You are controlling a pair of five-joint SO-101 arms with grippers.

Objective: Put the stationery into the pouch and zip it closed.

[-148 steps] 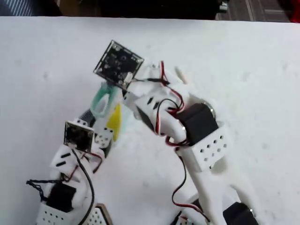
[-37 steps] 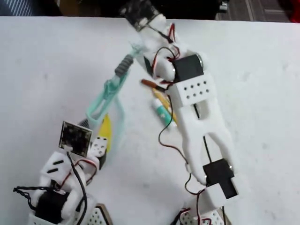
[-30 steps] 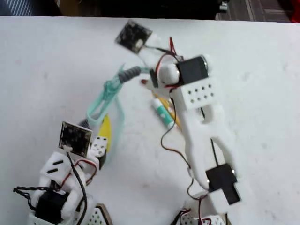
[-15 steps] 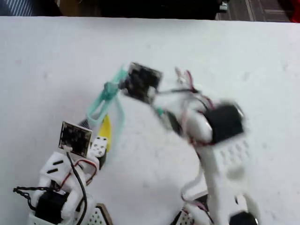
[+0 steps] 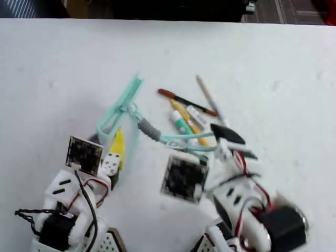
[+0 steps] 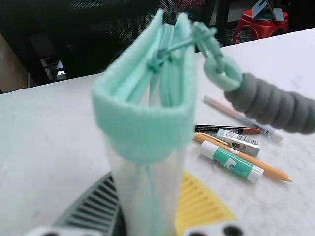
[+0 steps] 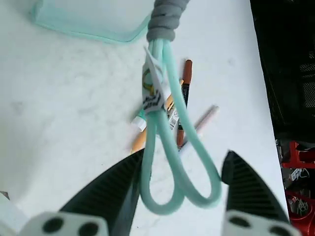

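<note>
Two robot arms work at a white desk (image 5: 273, 63) whose far edge meets a dark room; black mesh furniture and a red stool (image 6: 264, 22) stand beyond it in the left wrist view.

At the near left, the left pincer (image 5: 108, 140) is clamped on one end of the mint-green pouch (image 5: 119, 107), grey finger on one side and yellow on the other. The pouch runs from there away across the desk, leaning slightly right.

A mint strap (image 5: 178, 139) with a grey sleeve (image 5: 148, 128) leads from the pouch toward the near right. Its loop lies between the black fingers of the right pincer (image 5: 231, 143), which stand wide apart on either side of the cord without pinching it.

The stationery lies loose on the desk just right of the pouch and beyond the right pincer: a brown pen (image 5: 184, 100), a pale pink pen (image 5: 207, 97), an orange pencil (image 6: 266, 169), a small white labelled piece (image 6: 237, 141) and a green-and-white glue stick (image 5: 181, 125), bunched together and partly crossing. The strap passes over the near end of the bunch.
</note>
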